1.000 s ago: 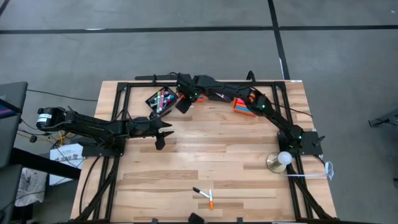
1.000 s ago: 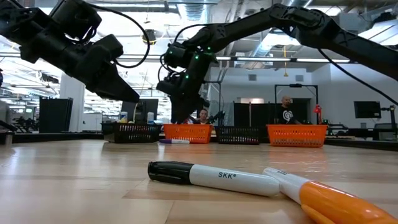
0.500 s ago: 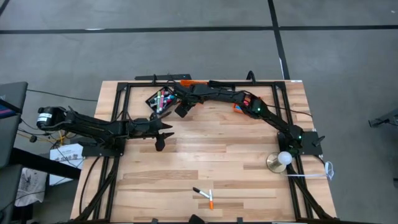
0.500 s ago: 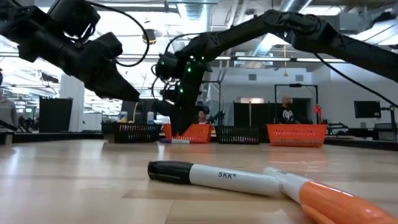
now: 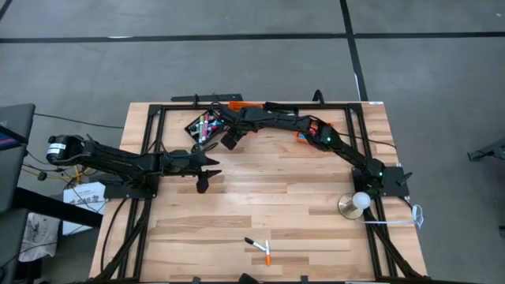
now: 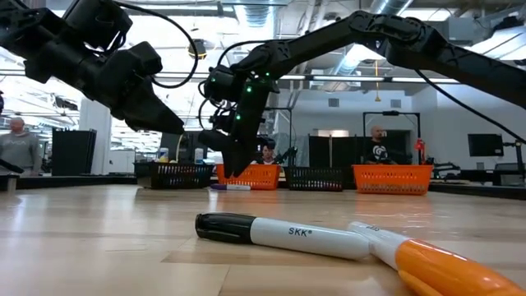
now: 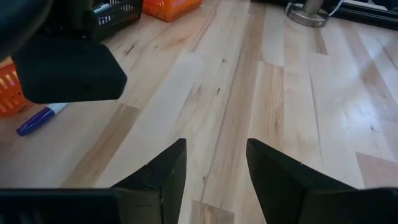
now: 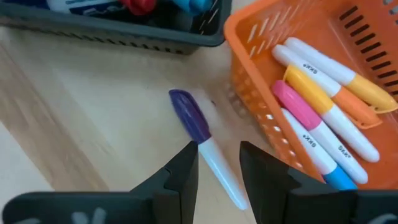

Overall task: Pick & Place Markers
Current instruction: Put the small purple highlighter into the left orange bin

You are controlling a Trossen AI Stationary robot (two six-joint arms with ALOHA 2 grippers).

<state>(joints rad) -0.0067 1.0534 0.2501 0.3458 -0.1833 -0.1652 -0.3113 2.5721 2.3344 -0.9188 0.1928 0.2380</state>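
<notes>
A purple-capped marker [image 8: 198,127] lies flat on the wood beside an orange bin [image 8: 249,87]. My right gripper [image 8: 217,152] hovers open just above it, one finger on either side of its white barrel, touching nothing; the low view shows this gripper [image 6: 234,164] above the marker [image 6: 230,187]. Pink, yellow and orange markers [image 8: 317,99] lie in the orange bin, and more markers fill the black bin [image 5: 203,126]. A black-capped marker [image 5: 254,243] and an orange marker [image 5: 268,254] lie near the table's near edge. My left gripper [image 5: 207,170] waits open above bare wood.
The black bin's wall [image 8: 124,34] stands just beyond the purple marker. A second orange bin [image 5: 308,134] sits partly under my right arm. A round metal base with a white ball [image 5: 353,205] stands near the right edge. The table's middle is bare wood.
My right gripper has moved down and a little toward the table's near-left, coming in over the purple marker on the table, then held still. An orange bin at the far edge has come into sight from under the arm.
</notes>
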